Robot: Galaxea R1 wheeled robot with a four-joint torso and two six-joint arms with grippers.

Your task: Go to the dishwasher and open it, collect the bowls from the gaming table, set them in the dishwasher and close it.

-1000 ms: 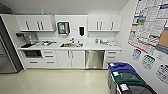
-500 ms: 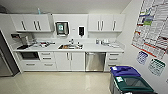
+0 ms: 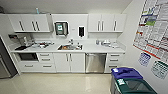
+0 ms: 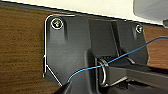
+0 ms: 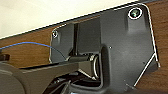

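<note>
You're facing the dishwasher [image 3: 95, 62], door shut, right of the sink [image 3: 69, 47]; finger state, cannot tell.

Kitchenette along the far wall: white upper cabinets [image 3: 30, 23], white countertop [image 3: 100, 48] with inset sink [image 3: 67, 47], white base cabinets [image 3: 67, 62]. Glossy pale floor [image 3: 57, 83]. Right wall carries posters [image 3: 153, 27]; lidded bins [image 3: 130, 81] stand below.

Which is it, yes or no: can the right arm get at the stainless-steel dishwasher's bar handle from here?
Probably not yet. The brushed stainless-steel dishwasher stands shut under the white counter across a stretch of bare pale floor; nothing blocks the way.
</note>
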